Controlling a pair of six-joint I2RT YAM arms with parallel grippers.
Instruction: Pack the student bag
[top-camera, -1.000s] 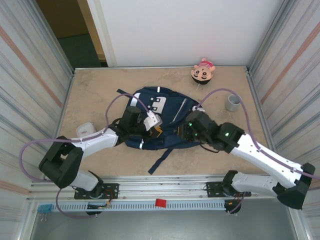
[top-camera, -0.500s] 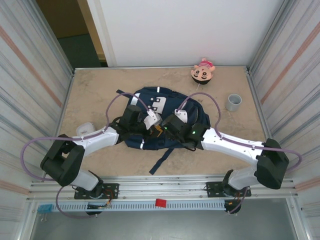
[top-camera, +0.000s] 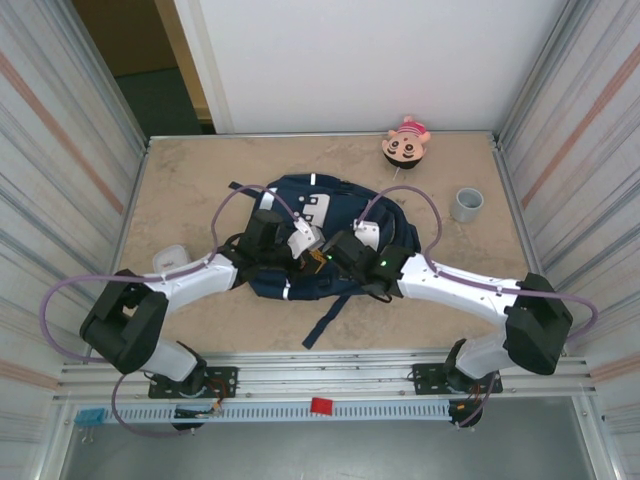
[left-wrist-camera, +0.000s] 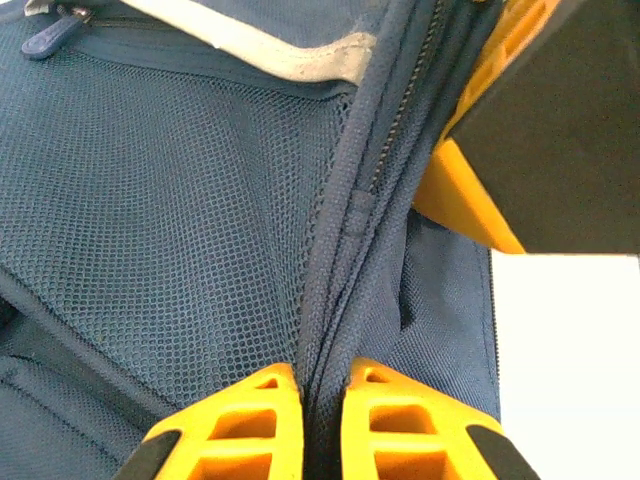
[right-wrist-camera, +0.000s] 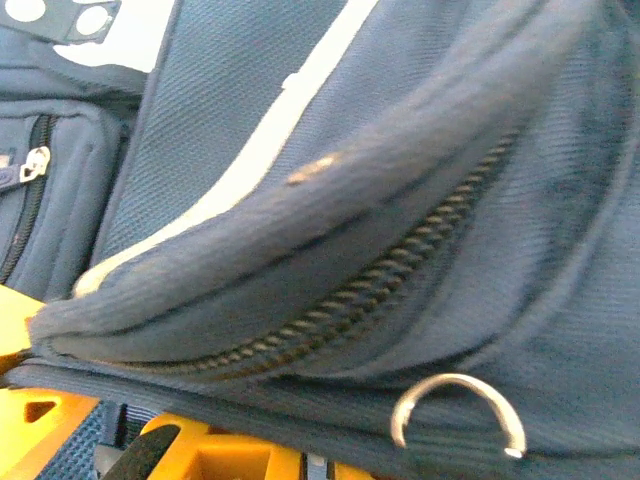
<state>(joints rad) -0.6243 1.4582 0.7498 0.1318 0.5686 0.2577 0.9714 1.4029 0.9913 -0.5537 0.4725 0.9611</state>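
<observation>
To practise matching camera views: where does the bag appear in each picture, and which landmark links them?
Top external: the bag lies at the picture's centre.
Left wrist: the bag's mesh is on the left, and its zip seam runs down into the left gripper.
Right wrist: the bag's folded edge, with the zip crossing diagonally.
Shared landmark: the zip, in both wrist views.

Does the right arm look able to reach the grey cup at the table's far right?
Probably yes: only bare table lies between the student bag and the grey cup; the right gripper would first have to leave the bag.
</observation>
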